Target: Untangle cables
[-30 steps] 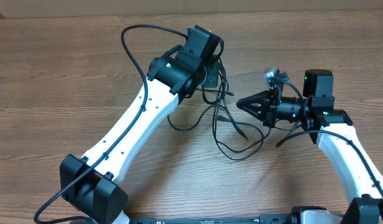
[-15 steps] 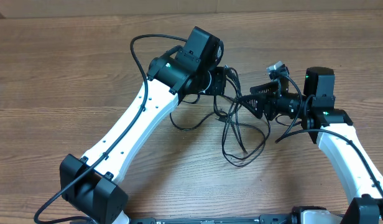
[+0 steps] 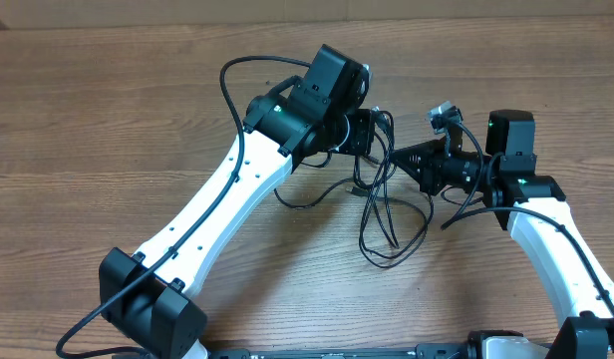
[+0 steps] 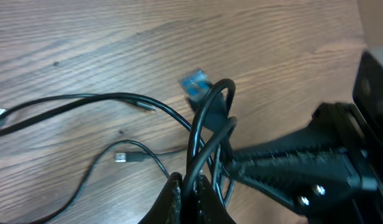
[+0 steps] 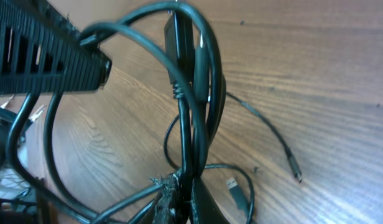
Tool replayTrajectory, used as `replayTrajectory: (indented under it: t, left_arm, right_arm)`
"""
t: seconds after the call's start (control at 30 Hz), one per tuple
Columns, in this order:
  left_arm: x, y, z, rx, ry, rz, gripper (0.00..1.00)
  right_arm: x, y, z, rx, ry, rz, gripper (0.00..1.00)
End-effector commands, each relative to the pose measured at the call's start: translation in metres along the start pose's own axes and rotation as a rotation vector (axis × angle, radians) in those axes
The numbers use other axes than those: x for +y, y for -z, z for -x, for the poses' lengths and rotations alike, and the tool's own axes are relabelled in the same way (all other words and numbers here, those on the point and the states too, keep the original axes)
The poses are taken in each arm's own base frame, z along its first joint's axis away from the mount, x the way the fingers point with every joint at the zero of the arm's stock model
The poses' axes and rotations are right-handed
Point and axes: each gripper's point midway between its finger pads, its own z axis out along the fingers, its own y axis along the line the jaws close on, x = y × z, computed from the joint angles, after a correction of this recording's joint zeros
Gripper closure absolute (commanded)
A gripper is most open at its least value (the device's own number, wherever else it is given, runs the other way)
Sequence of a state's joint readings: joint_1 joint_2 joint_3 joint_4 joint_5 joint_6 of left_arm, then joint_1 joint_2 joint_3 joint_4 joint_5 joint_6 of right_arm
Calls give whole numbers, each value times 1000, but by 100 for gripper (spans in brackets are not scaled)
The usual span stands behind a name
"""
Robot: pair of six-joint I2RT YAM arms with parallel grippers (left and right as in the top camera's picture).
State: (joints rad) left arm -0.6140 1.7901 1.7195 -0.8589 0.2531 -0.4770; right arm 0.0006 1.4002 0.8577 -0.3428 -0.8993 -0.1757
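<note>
The cables [image 3: 387, 214] are thin black cords tangled in loops, lifted between my two grippers with loops hanging to the table. My left gripper [image 3: 372, 135] is shut on a strand of the cables [image 4: 204, 137]; its fingertips [image 4: 186, 186] pinch the cord. My right gripper [image 3: 399, 160] is shut on another strand of the cables [image 5: 185, 124] at its fingertips [image 5: 182, 186]. The two grippers sit close together, tips almost touching. A USB plug [image 5: 238, 190] and a small plug [image 5: 296, 173] lie on the wood. A plug [image 4: 122, 157] lies below the left gripper.
The wooden table [image 3: 108, 120] spreads under everything. A blue-tipped connector [image 4: 194, 83] shows behind the held loop. The arms' own thicker black cables [image 3: 232, 75] arch above the left arm. A loose strand [image 4: 67, 106] runs left across the wood.
My left gripper has moved right toward the right gripper. The cable bundle has been gathered and lifted between them, and the loops on the table have drawn in narrower.
</note>
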Motion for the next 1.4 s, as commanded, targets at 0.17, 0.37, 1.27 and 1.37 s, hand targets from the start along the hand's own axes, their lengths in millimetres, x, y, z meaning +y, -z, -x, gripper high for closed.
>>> replayTrajectory:
  t: [0.17,0.37,1.27,1.37]
  left_arm:
    - [36,8,32,-181,101,219,96]
    - [37,10,41,-225,105,234,96]
    - [-12,-2,-5,3,114,3,96]
    - [-20,-3,-9,6,109,-8,96]
  right_arm:
    - [4,1,-11,40,-44,15,96]
    - [10,1,-12,43,-32,51,96]
    - [-9,1,12,-35,-54,-54,39]
    - [-9,1,12,-38,-51,-52,48]
